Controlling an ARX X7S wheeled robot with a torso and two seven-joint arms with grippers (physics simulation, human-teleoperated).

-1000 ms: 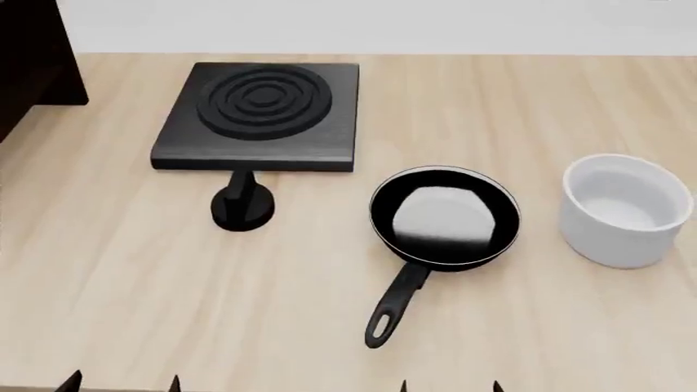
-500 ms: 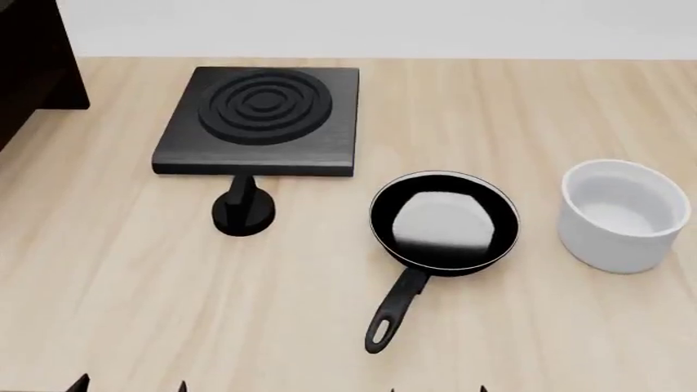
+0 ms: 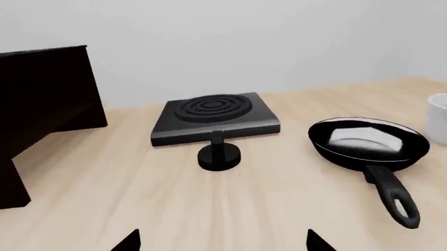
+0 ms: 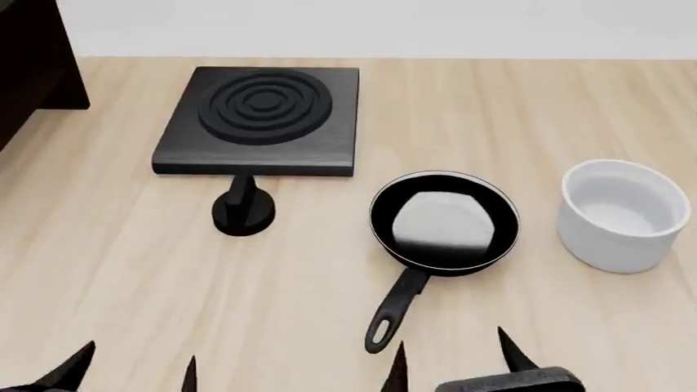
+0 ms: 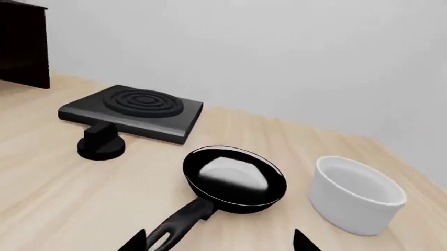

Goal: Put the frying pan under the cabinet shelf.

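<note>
Evidently nothing is accomplished: the frying pan rests ungrasped on the table, well apart from the cabinet shelf. Both the left gripper and right gripper are seen spread, empty.

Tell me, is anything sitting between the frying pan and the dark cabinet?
Yes. In the head view, the black burner plate and its round knob lie between the frying pan and the cabinet shelf.

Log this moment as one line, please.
phase: approach | pan: on table, untouched, handle toward robot | cabinet: far left | left gripper: open, empty | right gripper: open, near handle
</note>
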